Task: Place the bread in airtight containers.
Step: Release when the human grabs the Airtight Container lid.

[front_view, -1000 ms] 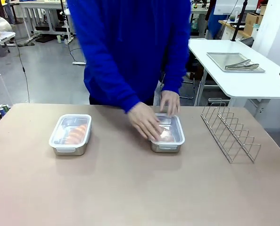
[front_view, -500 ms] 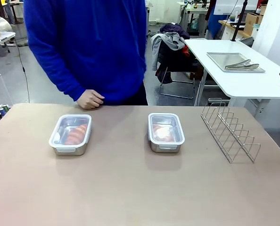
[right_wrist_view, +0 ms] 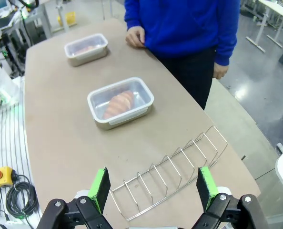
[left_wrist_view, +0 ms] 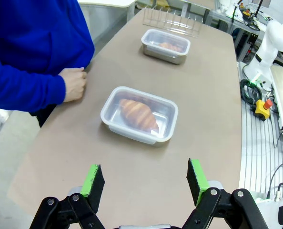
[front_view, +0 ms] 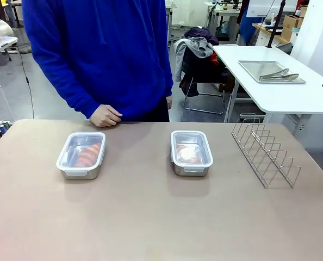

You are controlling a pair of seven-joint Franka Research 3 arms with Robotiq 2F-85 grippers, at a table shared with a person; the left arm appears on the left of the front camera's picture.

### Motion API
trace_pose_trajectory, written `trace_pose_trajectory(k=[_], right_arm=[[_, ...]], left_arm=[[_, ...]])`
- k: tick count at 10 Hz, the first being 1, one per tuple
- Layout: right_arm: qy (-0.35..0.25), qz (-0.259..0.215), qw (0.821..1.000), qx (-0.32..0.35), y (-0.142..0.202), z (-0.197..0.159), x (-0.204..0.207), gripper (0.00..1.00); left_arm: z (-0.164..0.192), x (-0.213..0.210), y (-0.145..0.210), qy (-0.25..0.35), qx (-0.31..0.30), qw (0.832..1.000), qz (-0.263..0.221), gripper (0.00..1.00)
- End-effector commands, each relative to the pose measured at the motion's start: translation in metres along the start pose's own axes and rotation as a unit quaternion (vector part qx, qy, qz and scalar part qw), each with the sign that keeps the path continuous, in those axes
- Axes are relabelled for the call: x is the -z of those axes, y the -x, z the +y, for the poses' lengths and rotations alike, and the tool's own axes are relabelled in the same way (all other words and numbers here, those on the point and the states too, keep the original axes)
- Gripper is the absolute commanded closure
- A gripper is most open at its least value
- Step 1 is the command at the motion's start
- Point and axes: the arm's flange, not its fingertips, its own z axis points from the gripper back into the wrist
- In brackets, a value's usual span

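Croissants, two, golden-brown and ridged: one lies inside the left small shiny stainless-steel container (front_view: 80, 155), the other (front_view: 187, 154) inside the matching right container (front_view: 192, 153). The left croissant (left_wrist_view: 138, 114) shows clearly through its translucent plastic lid (left_wrist_view: 139, 113); both lids sit on the rims and look seated. Both pans stand on the tan table (front_view: 150, 217), well apart from each other. Silver wire rack (front_view: 265, 152) stands further right, apart from the right pan.

Left gripper (left_wrist_view: 145, 178): jaws wide apart, nothing between the green pads, hovering above the table short of the near pan. Right gripper (right_wrist_view: 154, 187): likewise wide open and empty, above the rack. Person's hand (front_view: 105, 116) rests closed at the far table edge, not touching either pan.

Handling judgement: croissants are light, soft and flaky, would crush or shed under a firm pinch; best taken across the thick middle with little force. Pans are stiff, smooth and probably slippery on the walls; lids flex. If a pan must be moved, grip across the short side just under the rolled rim, where the pads can catch. Task looks essentially complete.
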Motion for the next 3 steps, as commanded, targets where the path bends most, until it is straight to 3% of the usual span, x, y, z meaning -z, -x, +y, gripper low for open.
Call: trace_pose_trajectory(k=[1,3], right_arm=[[-0.001,-0.002,1.0,-0.004,-0.0012,-0.0007,-0.0002,0.04],[-0.001,-0.002,1.0,-0.004,-0.0012,-0.0007,-0.0002,0.04]], left_arm=[[-0.0016,0.0001,-0.0003,0.005,0.008,1.0,0.002,0.09],[-0.0016,0.0001,-0.0003,0.005,0.008,1.0,0.002,0.09]])
